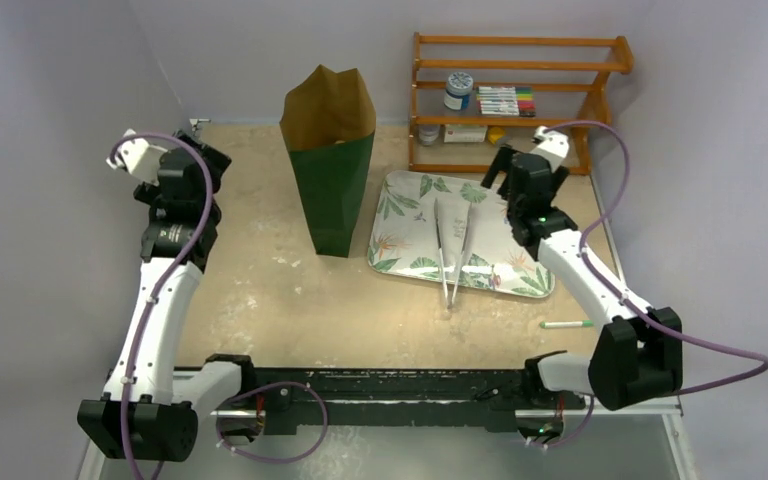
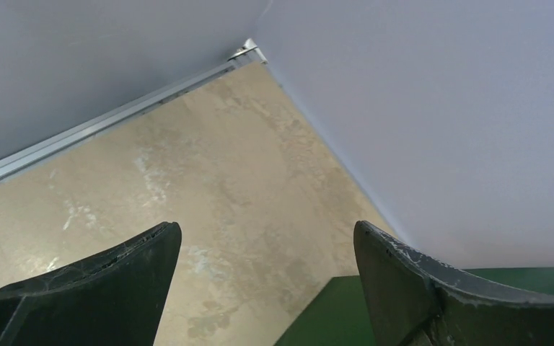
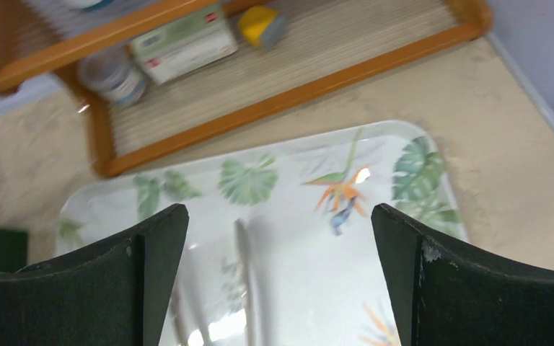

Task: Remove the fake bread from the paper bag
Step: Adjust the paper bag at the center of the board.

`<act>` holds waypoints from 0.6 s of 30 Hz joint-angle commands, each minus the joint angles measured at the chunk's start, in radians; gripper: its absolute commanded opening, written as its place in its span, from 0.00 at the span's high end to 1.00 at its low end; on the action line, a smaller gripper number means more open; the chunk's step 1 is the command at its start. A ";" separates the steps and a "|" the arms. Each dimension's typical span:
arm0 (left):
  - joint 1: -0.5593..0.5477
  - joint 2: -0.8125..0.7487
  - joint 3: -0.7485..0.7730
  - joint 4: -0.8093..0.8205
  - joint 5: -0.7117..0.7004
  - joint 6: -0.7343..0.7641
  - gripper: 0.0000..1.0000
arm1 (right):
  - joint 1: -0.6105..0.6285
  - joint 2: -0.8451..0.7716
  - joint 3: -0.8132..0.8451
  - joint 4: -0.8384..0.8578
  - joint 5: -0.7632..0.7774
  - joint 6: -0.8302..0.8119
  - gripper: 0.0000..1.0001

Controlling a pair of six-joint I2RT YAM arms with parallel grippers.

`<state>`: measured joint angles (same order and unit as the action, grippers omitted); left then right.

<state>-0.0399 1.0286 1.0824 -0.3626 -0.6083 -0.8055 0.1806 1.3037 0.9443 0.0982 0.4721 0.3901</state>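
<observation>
Evidently the work is at its opening step, the reach toward the bag; no bread lies outside it anywhere in view. The left gripper is spread wide and holds nothing; the right gripper is likewise spread and bare, hanging over the leaf-patterned tray and the tongs on it. The paper bag stands upright between the two grippers, to the right of the left one and apart from both; dark green outside, brown kraft within, its mouth open and peaked. The fake bread is hidden inside it. The next move, I judge, calls for entering the mouth from above, perhaps with the other gripper steadying the wall; a tall light bag may tip.
</observation>
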 commanded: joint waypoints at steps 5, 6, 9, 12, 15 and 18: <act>0.003 0.065 0.298 -0.120 0.216 0.015 0.09 | 0.104 0.001 0.034 -0.159 0.011 0.084 0.01; 0.003 0.079 0.329 -0.121 0.253 0.020 0.10 | 0.105 -0.003 0.032 -0.155 -0.032 0.079 0.03; -0.007 0.122 0.428 -0.134 0.337 0.037 0.12 | 0.105 -0.014 0.031 -0.124 -0.056 0.067 0.07; -0.042 0.164 0.513 -0.145 0.409 0.059 0.12 | 0.106 -0.013 0.049 -0.145 -0.078 0.073 0.07; -0.139 0.236 0.616 -0.189 0.419 0.100 0.11 | 0.108 -0.006 0.084 -0.181 -0.069 0.072 0.07; -0.240 0.328 0.729 -0.274 0.405 0.152 0.10 | 0.108 -0.011 0.096 -0.198 -0.056 0.073 0.07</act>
<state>-0.1692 1.2633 1.6688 -0.5495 -0.2577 -0.7441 0.2863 1.3087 0.9779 -0.0780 0.4171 0.4526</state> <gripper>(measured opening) 0.893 0.932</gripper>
